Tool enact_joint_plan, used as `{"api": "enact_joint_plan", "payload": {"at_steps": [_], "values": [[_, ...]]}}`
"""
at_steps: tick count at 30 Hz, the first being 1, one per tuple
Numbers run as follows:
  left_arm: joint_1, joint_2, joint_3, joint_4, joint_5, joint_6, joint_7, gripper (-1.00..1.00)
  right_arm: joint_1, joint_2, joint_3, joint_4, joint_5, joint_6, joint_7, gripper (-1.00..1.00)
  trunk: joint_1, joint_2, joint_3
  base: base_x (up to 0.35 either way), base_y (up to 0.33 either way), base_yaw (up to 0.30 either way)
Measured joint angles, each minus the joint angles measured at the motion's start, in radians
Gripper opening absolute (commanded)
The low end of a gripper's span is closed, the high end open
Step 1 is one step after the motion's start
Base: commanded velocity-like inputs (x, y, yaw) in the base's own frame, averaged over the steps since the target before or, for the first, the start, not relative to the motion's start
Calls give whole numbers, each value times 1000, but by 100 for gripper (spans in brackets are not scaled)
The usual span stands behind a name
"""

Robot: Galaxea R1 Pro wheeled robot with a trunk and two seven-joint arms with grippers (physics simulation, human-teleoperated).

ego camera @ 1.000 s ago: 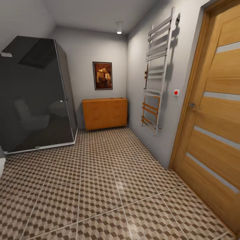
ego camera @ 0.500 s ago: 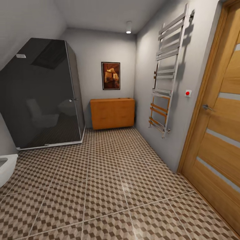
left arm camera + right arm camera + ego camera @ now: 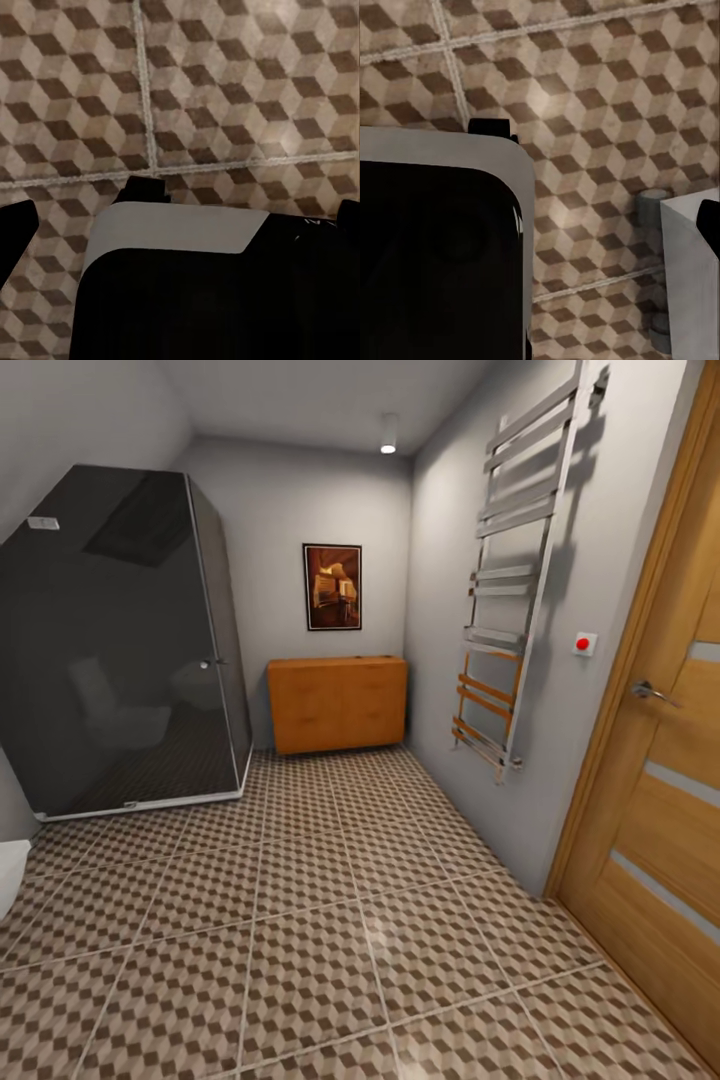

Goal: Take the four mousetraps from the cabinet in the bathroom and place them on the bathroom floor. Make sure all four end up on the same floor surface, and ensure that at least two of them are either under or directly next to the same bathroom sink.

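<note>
Camera panned left; cabinet (image 3: 338,703) ahead

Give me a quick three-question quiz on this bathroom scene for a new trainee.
1. True or false: the orange cabinet stands against the far wall, under the framed picture.
2. What hangs on the wall between the cabinet and the wooden door? A) mirror B) towel rail C) shelf
3. Fill in: left of the cabinet stands a dark glass ____.

Key: 1 true; 2 B, the towel rail; 3 shower cabin.
</note>
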Motion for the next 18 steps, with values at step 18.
{"api": "enact_joint_plan", "payload": {"at_steps": [18], "values": [[0,0,0,0,-2,1,0,100,0,0,0,0,1,1,1,100,0,0,0,328,0,0]]}}
